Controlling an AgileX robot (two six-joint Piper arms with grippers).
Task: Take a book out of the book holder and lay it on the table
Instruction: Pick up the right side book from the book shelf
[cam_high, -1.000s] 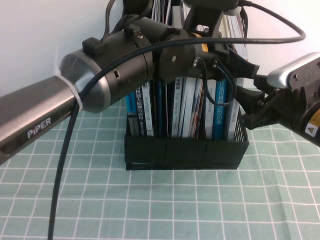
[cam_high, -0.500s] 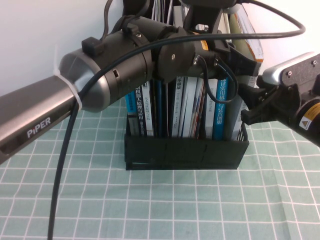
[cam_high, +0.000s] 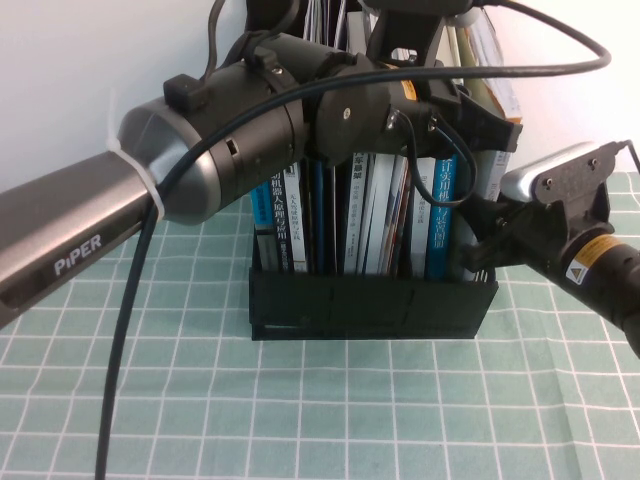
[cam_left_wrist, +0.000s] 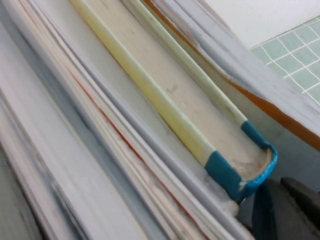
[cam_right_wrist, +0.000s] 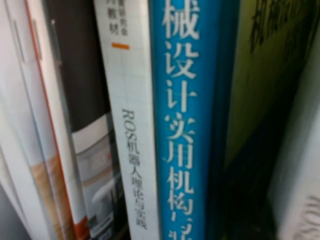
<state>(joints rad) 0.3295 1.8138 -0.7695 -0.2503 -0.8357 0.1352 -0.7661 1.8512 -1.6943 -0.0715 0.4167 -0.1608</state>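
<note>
Left gripper (cam_high: 470, 105), right gripper (cam_high: 480, 245) at book holder (cam_high: 370, 300); ROS spine (cam_right_wrist: 131, 150) close-up.

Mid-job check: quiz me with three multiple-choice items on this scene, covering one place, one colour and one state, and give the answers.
1. Where is the right gripper?
A. By the holder's right end
B. Flat on the table out front
C. Above the left arm

2. What colour is the spine beside the white ROS book?
A. Red
B. Blue
C. Black

3. How is the white ROS book placed?
A. Flat on the table
B. Lifted clear
C. Upright among other books

Answers: 1 A, it sits against the holder, while the left gripper is over the book tops. 2 B, the blue spine has white characters. 3 C, nothing lies on the table.
</note>
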